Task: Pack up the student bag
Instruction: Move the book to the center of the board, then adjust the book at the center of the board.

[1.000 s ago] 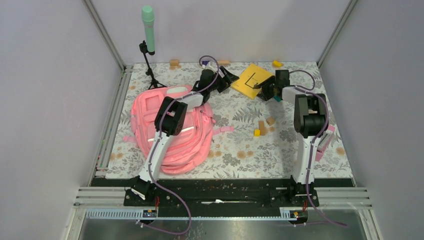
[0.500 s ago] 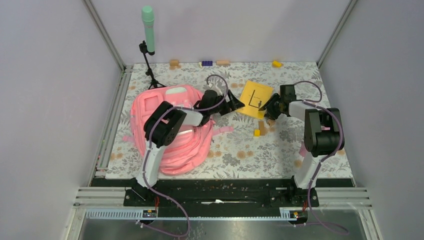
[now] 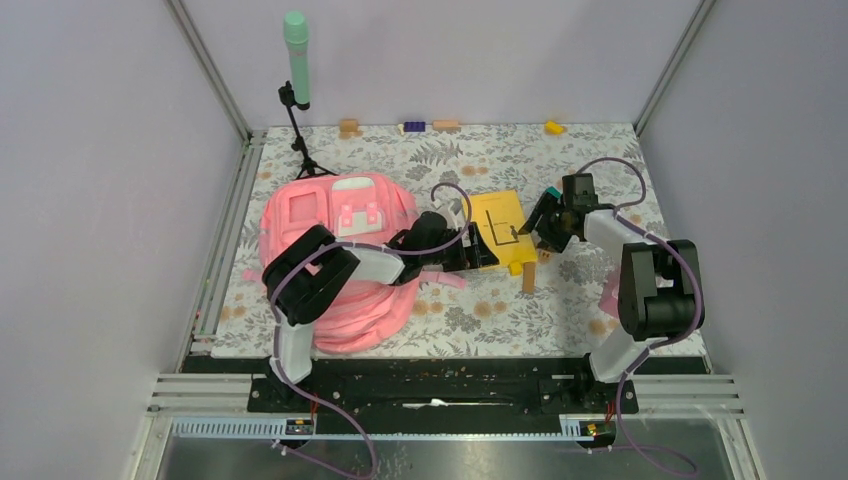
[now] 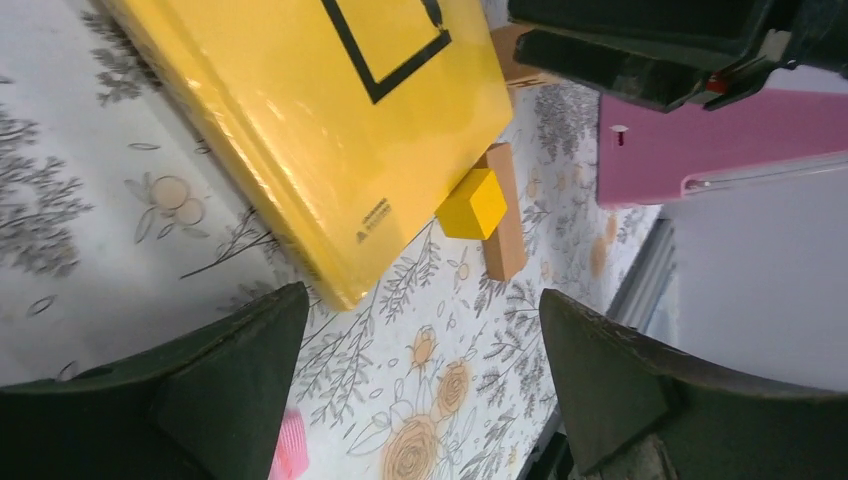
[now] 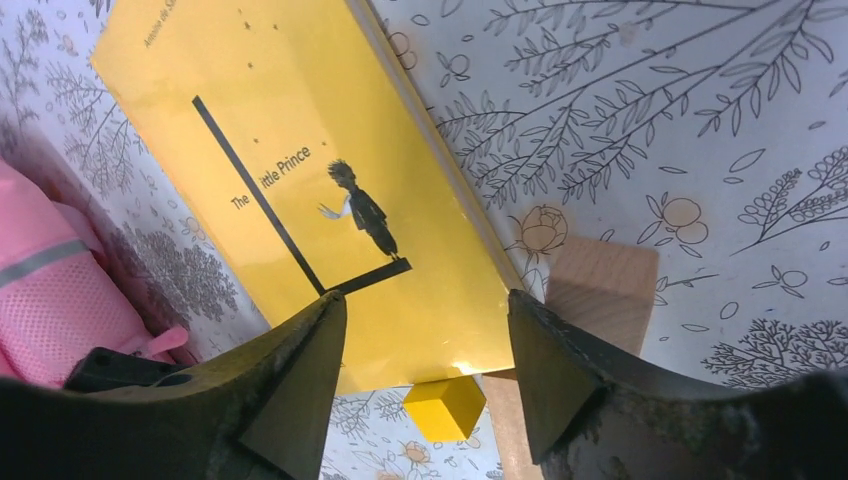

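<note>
Two open and empty, left gripper (image 3: pixel 487 258) and right gripper (image 3: pixel 531 231), flanking yellow book (image 3: pixel 497 222). Student bag (image 3: pixel 300 215) near table's (image 3: pixel 600 160) left edge: likely soft, floppy; best pinched at a strap or top seam.

The floral table (image 3: pixel 450 310) carries the pink student bag (image 3: pixel 320 215) by its left edge, a yellow book (image 3: pixel 497 225) at the middle, small blocks (image 3: pixel 447 125) along the far edge

Pink student bag (image 3: pixel 330 205), slumped left, perhaps unzipped
</note>
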Controlling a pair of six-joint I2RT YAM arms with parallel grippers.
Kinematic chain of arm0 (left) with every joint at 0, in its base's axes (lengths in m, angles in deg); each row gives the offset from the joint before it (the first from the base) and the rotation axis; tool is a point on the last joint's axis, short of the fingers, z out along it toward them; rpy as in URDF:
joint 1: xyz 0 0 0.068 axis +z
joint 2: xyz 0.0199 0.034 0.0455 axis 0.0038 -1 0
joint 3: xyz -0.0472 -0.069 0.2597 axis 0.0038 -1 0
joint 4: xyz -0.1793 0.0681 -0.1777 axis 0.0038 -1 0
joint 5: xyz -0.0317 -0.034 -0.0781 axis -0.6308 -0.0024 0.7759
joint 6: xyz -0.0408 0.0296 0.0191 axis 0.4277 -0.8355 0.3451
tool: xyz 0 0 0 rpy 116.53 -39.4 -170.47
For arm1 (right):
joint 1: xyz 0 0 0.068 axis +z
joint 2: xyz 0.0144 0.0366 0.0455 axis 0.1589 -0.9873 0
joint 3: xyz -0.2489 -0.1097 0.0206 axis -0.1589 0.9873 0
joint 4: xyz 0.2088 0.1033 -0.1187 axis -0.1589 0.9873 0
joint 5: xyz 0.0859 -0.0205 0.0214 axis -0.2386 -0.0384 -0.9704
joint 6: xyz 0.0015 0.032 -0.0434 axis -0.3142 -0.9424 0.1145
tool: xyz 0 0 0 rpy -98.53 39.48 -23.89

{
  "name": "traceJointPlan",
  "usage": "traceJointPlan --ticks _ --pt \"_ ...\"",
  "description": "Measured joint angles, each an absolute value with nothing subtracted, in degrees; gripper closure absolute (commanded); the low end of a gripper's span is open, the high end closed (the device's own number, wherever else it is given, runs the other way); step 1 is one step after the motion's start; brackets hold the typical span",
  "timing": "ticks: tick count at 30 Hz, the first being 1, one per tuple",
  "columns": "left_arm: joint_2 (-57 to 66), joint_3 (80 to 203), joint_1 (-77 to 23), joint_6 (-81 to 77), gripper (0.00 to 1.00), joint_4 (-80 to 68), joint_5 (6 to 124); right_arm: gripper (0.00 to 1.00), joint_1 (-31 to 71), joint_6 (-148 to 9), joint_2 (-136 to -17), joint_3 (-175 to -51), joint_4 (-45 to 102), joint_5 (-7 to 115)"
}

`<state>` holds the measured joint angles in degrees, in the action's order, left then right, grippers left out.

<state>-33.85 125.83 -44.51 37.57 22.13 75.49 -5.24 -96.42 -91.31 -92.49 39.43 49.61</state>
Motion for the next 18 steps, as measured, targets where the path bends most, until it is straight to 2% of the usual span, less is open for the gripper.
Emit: traceJointPlan --ticks 4,8,18 --pt "-29.76 127.03 -44.44 34.18 0.07 13.12 71.51 0.18 -5.02 -92.84 -91.16 -95.95 42.75 49.59" --pt "-28.06 129.78 -42.94 33.09 0.03 8.78 68.51 0.12 -5.44 -89.69 -92.64 -101.24 44.28 48.30" --pt "-35.01 136.84 -40.23 36.50 0.01 7.86 67.49 0.09 -6.77 -81.54 -108.36 -116.97 52.58 41.37"
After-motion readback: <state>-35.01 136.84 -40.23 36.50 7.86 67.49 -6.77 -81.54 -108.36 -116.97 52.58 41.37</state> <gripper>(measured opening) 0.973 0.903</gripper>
